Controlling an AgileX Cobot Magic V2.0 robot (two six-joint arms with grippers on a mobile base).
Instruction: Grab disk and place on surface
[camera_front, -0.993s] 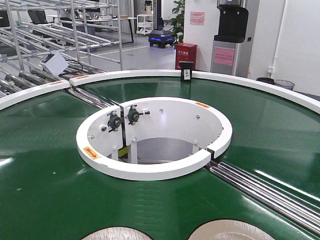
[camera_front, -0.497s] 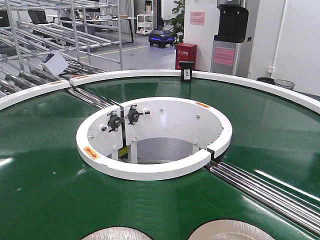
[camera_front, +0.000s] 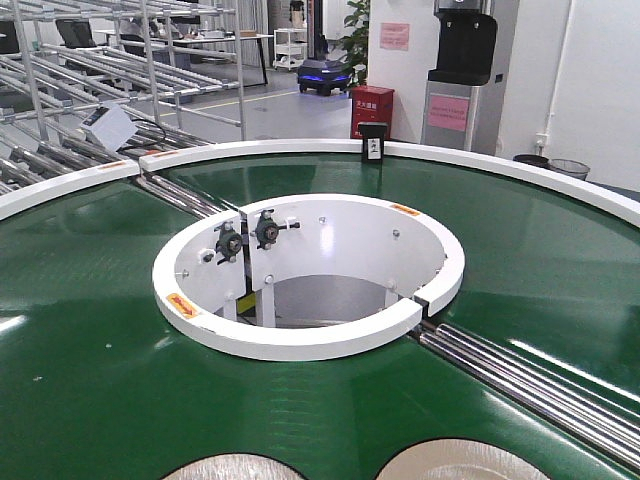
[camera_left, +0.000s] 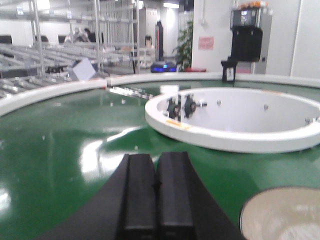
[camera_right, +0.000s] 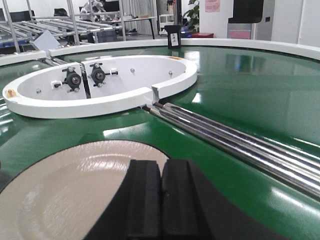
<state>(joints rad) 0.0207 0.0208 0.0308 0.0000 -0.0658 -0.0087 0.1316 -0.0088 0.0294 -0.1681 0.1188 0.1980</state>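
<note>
Because the plate (camera_right: 65, 190) lies flat on the green belt (camera_right: 240, 95), likely carried there for the robot, its edge is easy to reach. It sits just under and in front of the right gripper (camera_right: 161, 200), whose two black fingers (camera_right: 145, 200) are pressed together with nothing between them (touching the plate or not, one cannot tell). A second plate (camera_front: 235, 468) lies beside it. The left gripper (camera_left: 156, 195) is also squeezed closed and empty, above the belt. The dark table is not in view.
</note>
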